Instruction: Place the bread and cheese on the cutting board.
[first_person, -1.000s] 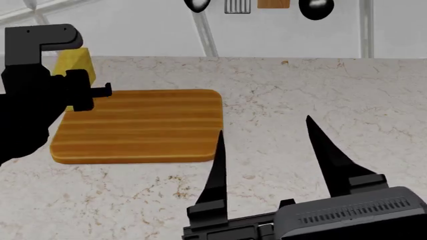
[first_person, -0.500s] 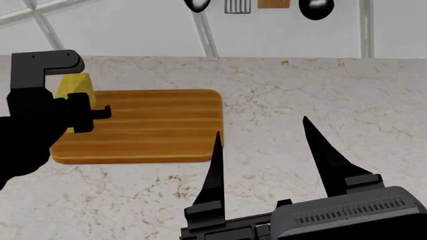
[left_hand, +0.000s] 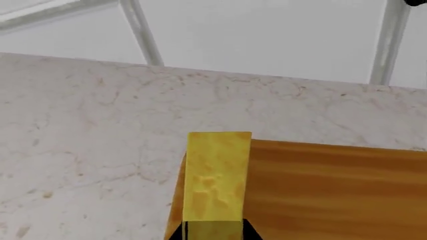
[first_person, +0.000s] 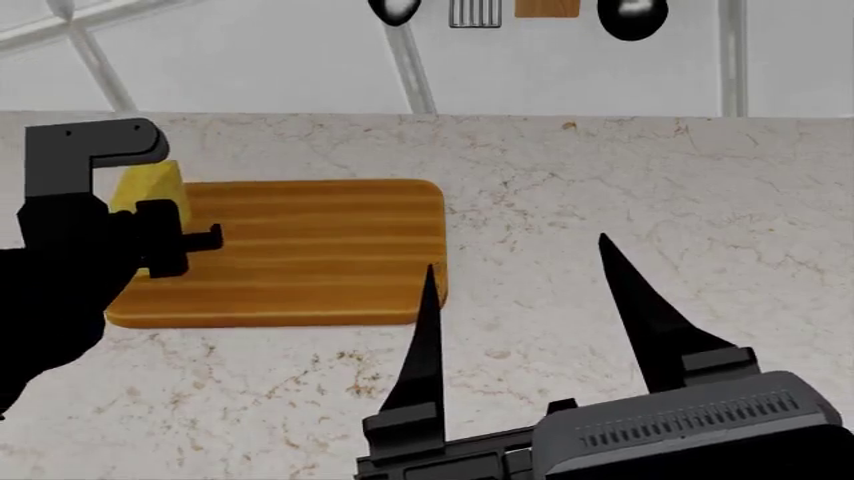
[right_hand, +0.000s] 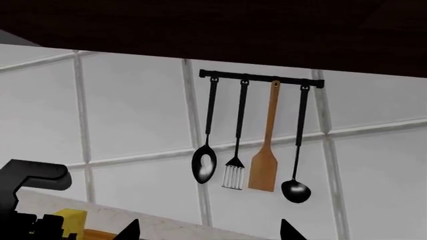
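Over the cutting board's (first_person: 294, 250) left edge, the left gripper (left_hand: 212, 231), clamped on the cheese (left_hand: 215, 175), should carry it inward before lowering and releasing.

A pale speckled stone counter (first_person: 641, 180) is filling most of the head view. At 12 o'clock, a white tiled wall (right_hand: 133, 120) is standing behind it. A black rail (right_hand: 261, 79) is holding a dark spoon (right_hand: 204, 165), a slotted turner (right_hand: 233, 172), a wooden spatula (right_hand: 263, 170) and a dark ladle (right_hand: 295, 190).
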